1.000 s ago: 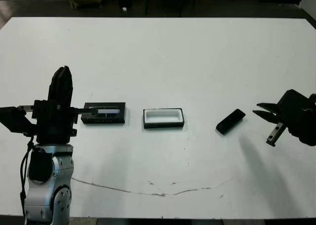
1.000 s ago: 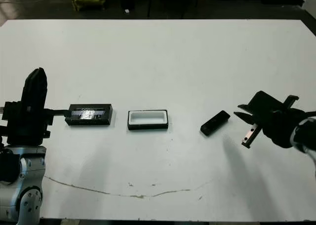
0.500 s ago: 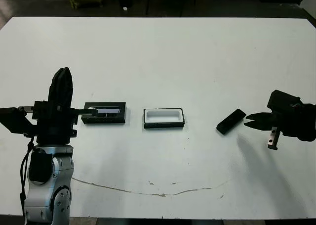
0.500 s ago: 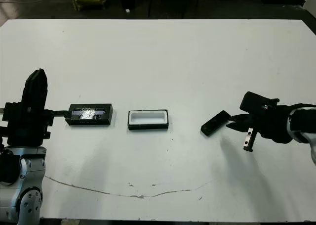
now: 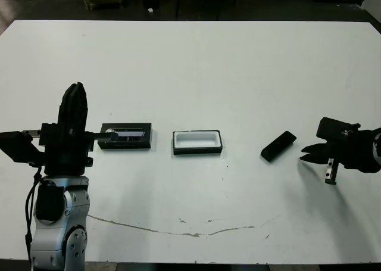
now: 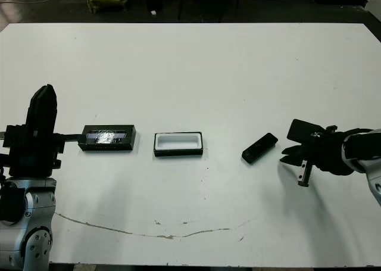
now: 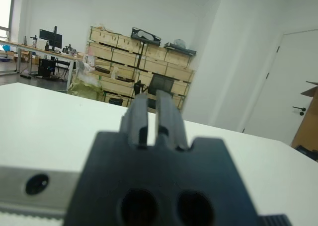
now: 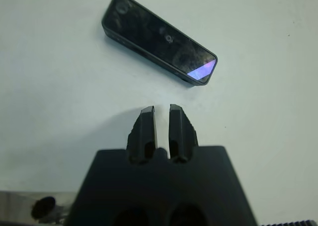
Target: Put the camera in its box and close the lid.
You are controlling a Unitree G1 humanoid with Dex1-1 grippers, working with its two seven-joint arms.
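Right gripper [image 8: 161, 117], having dropped low with jaws nearly closed on nothing, points at the slim black bar-shaped camera [image 5: 278, 146] lying outside the white-lined black box [image 5: 197, 142]; windowed black lid [image 5: 125, 136] apart, left gripper [image 7: 152, 117] likewise narrowed, empty.

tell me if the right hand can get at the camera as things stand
Probably yes. The right hand hovers just beside the camera, which lies alone on bare table with nothing between them. Its fingers look nearly shut, so they would likely need to open first.
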